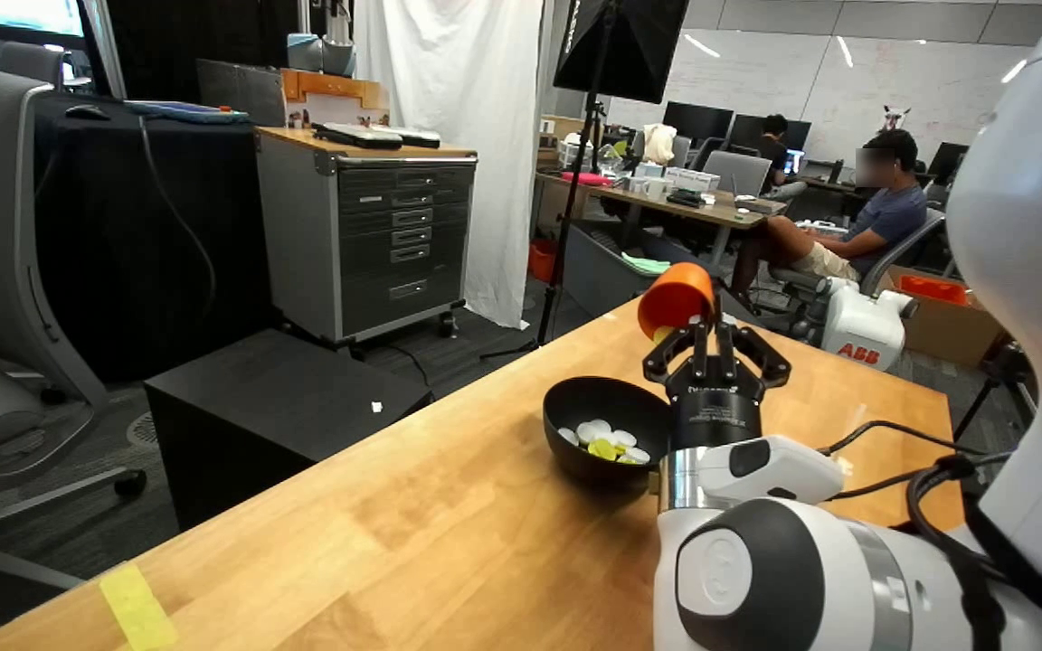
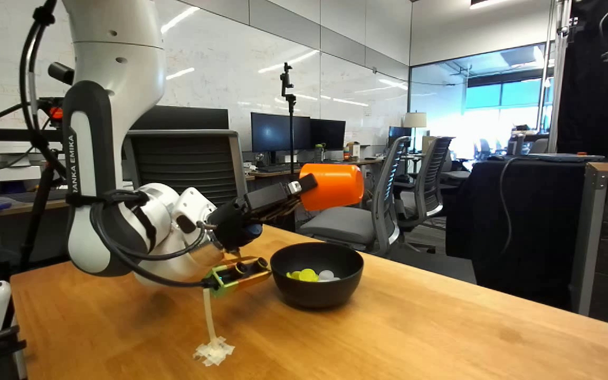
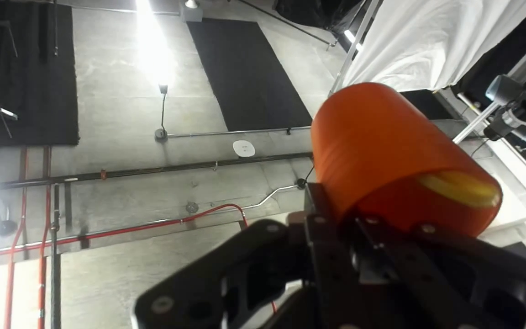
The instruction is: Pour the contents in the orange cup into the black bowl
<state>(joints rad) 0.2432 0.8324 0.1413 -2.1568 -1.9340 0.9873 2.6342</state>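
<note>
Orange cup: found lying nearly on its side, above the black bowl in both exterior views. Its mouth faces back toward the gripper, which is clamped on the cup, apparently by the wall near the mouth. Whether that mouth sits squarely over the bowl cannot be settled from these angles.

Contents: yellow and white pieces lie inside the bowl. At least one yellow piece shows within the cup above it, so the pour is judged partly done. The full amount left in the cup cannot be read.

Recommended procedure: bring the mouth over the middle of the bowl first, then tip the cup until it points down into the bowl. Turn slowly and keep the drop to the bowl short, since the pieces may bounce out over its rim. Maintain firm pressure; a hold on the wall alone could let the cup swivel.

Hazard noted: the wrist camera appears just beside the bowl; whether the two touch, I cannot tell. Lowering or rolling the gripper may nudge the bowl. Inspect the cup's inside before righting it away from the bowl.
</note>
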